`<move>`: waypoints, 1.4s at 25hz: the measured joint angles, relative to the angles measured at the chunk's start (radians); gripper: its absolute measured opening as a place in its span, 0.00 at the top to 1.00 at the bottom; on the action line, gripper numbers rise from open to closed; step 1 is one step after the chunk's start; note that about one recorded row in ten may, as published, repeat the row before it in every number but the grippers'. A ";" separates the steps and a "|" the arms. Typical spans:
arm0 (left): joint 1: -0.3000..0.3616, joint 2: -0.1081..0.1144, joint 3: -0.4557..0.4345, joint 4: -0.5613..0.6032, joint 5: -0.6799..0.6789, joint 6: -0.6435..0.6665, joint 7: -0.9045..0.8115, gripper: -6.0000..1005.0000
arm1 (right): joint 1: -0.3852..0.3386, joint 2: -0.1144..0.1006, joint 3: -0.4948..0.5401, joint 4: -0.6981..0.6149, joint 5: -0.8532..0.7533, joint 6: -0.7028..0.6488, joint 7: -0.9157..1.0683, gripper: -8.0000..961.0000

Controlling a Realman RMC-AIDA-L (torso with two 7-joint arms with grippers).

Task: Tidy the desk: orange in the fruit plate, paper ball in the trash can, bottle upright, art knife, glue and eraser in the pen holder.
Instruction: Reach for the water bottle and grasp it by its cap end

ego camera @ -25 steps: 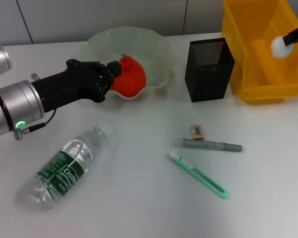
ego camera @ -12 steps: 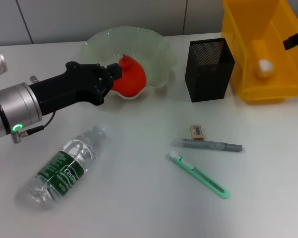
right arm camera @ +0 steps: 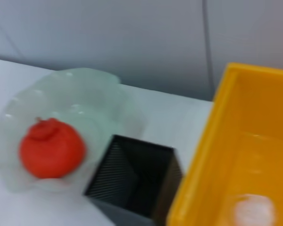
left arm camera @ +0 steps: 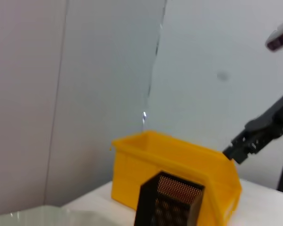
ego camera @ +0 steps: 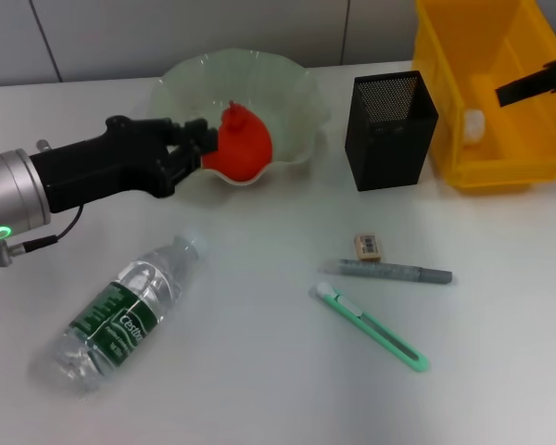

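- Far left: left claw reaching in over the counter to the near-left rim of the fruit plate, fingers narrowly parted, tips just beside the orange, not closed on it.
- Low left: bottle lying on its side on the counter, cap end toward the plate, well apart from everything else.
- Left of centre: orange resting inside the pale green fruit plate, toward its near edge.
- Centre: black mesh pen holder upright between plate and trash can, nothing showing inside it in the right wrist view.
- Centre right, near edge: eraser just behind the grey glue stick; green art knife lying slantwise in front of both, all flat on the counter.
- Right: yellow trash can with the white paper ball lying inside, against its near-left wall.
- Far right: right claw hanging above the trash can, holding nothing; spread of its fingers impossible to tell.
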 joint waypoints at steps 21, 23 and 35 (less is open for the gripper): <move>0.040 -0.043 0.016 0.430 0.591 0.004 -0.555 0.74 | -0.288 0.149 -0.047 -0.102 0.412 -0.116 -0.304 0.48; 0.030 -0.044 0.020 0.430 0.615 0.002 -0.571 0.74 | -0.312 0.141 -0.046 -0.041 0.500 -0.128 -0.382 0.48; -0.029 -0.045 0.113 0.460 0.875 -0.034 -0.765 0.73 | -0.352 0.136 -0.029 0.241 0.626 -0.217 -0.746 0.59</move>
